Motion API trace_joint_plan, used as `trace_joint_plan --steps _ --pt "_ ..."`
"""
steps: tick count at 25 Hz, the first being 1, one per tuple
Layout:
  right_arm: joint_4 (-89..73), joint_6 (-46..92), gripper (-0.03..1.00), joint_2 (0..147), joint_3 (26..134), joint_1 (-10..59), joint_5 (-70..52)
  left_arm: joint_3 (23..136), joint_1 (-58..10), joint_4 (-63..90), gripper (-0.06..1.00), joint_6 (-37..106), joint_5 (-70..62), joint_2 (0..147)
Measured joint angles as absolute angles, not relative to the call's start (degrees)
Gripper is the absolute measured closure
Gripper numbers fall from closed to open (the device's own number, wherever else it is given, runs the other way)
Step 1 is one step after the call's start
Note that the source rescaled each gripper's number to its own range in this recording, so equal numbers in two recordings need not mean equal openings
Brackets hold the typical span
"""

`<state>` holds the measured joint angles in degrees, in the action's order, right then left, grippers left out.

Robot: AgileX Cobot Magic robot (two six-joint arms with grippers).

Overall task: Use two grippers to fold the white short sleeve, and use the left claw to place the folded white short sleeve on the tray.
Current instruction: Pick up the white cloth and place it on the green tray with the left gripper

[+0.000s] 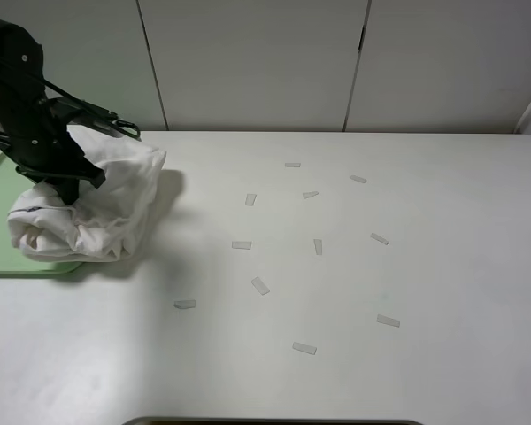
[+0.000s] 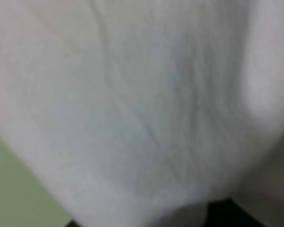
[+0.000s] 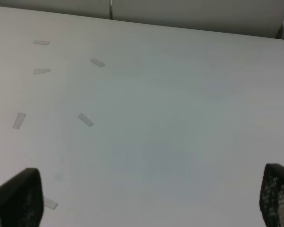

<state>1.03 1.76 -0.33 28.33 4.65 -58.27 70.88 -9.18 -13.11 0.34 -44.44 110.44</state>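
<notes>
White cotton, thin and limp: the white short sleeve (image 1: 93, 208) is bunching into a loose folded bundle at nine o'clock on the table (image 1: 354, 283), its lower half sagging over the rim of the pale green tray (image 1: 2, 212) while the rest is overhanging the table top.

My left gripper (image 1: 66, 181) is pinching the bundle from above, fingers buried in cloth; the left wrist view is filling with blurred fabric and a sliver of green, so I am judging the grip from the high camera only.

My right gripper (image 3: 146, 203) is standing wide, holding nothing, over bare table with the tape strips (image 1: 260, 285) scattered around centre.

Handling: light, soft, not fragile, but it is slumping and folds are likely sliding apart. I am judging the best hold to be deep across the stacked layers, near the bundle's middle, not on one loose edge.
</notes>
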Motion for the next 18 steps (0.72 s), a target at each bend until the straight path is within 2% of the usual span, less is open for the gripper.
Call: trace_joint_plan --steps 11,18 --pt "1.0 1.8 -0.03 -0.3 28.3 4.6 -58.3 70.9 3.9 -13.0 0.7 16.6 -35.5 110.4" --pt "1.0 1.8 -0.03 -0.3 28.3 4.6 -58.3 70.9 8.6 -13.2 0.7 19.8 -32.4 110.4"
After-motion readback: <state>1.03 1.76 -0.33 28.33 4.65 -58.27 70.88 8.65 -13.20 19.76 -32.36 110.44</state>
